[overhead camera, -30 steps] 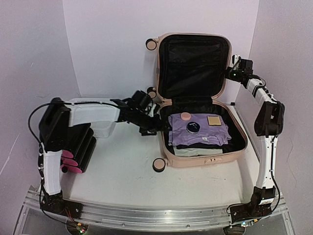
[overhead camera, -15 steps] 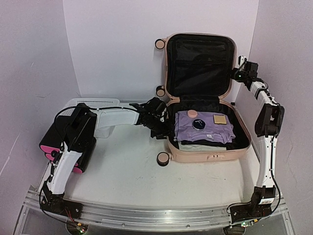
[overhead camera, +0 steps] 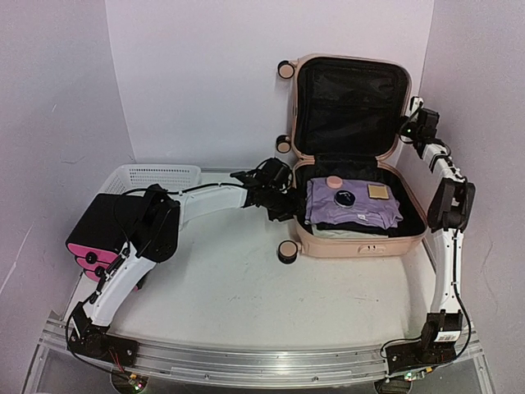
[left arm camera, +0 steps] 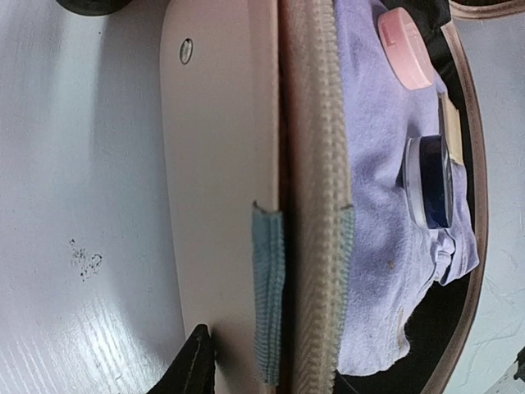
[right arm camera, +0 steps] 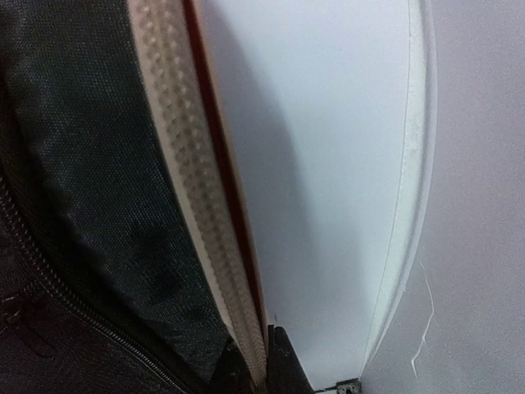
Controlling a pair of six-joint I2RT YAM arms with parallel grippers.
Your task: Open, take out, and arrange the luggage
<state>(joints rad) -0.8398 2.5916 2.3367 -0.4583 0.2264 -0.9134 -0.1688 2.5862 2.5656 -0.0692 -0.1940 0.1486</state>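
The left arm rises from its base to a high elbow, then runs its forearm flat and rightward, which puts the left gripper (overhead camera: 279, 199) at the left wall of the luggage (overhead camera: 353, 246). In the wrist view one black finger (left arm camera: 197, 365) lies against the outside of that beige wall. The other finger is out of sight, so I cannot tell whether the jaws clamp the wall.

The right arm stands nearly straight up from its base and bends back at the top. The right gripper (right arm camera: 264, 361) is pinched on the zipper rim of the raised lid (a fingertip on each side of it).

The luggage lies open at the table's (overhead camera: 246, 304) far right, its lid upright against the back wall, between the two grippers. Folded purple clothes (overhead camera: 353, 212) lie inside, with a pink round case (overhead camera: 334, 182) and a blue jar (overhead camera: 345, 197) on top.
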